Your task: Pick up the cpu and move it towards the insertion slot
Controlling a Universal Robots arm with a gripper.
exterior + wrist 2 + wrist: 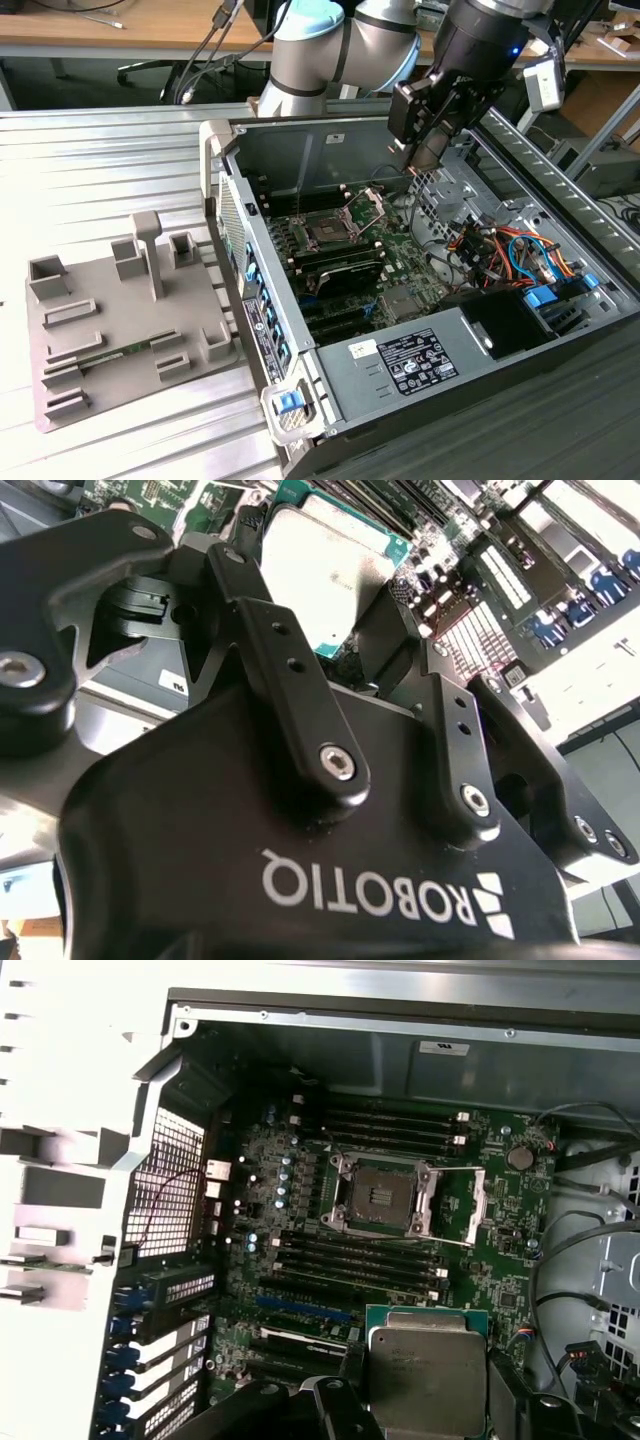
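We observe the gripper [335, 605] closed on the cpu [428, 1375], with 1 finger on each of 2 opposite edges; the silvery face shows in both wrist views. In the exterior view, the gripper [425, 165] hangs above the open computer case [560, 330] on the bench [90, 150], near the case's rear wall. The insertion slot [383, 1197] sits on the motherboard [500, 1270] with its retaining bracket [470, 1205] swung open. The cpu is airborne and apart from the slot. We judge the pick-up complete and the transfer in hand. The next move calls for squaring the cpu over the slot frame.
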